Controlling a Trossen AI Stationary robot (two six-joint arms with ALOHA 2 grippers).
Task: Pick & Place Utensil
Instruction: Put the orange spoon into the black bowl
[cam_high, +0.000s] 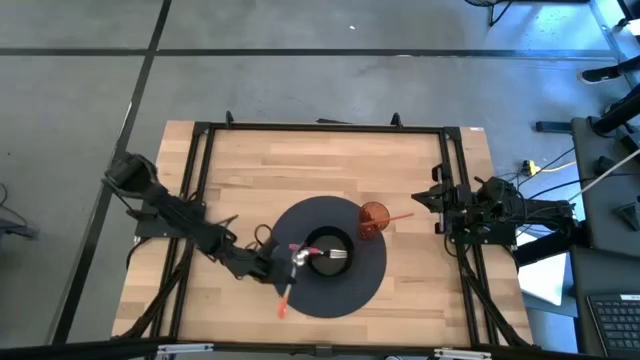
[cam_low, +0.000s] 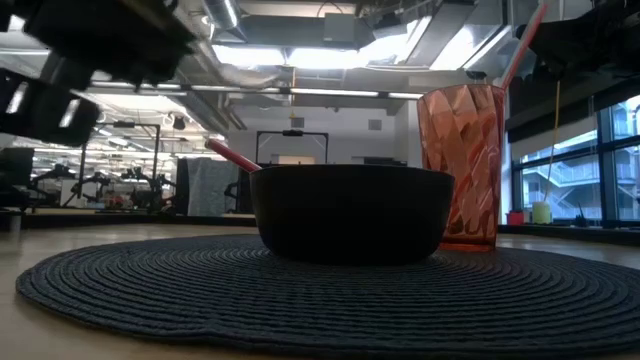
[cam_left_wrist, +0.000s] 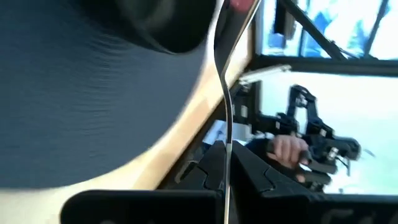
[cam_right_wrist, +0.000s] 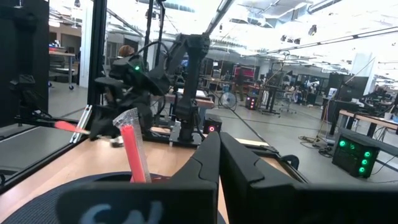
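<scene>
Placement is the step in hand, as I judge it: my left gripper (cam_high: 283, 262) is clamped on the utensil (cam_high: 292, 278), a metal piece with a red handle that trails toward the front edge of the dark round placemat (cam_high: 365, 290), its metal end up by the black bowl (cam_high: 328, 253) at the mat's centre. A fork (cam_high: 338, 255) seems to lie across the bowl already. Just beside the bowl stands the orange tumbler (cam_high: 373, 219) with a red straw (cam_high: 398, 216). My right gripper (cam_right_wrist: 219, 144) waits closed and empty at the right side of the surface (cam_high: 250, 170). Next I likely need to bring the utensil's head over the bowl's rim and lower it before I release, keeping clear of the tumbler.
</scene>
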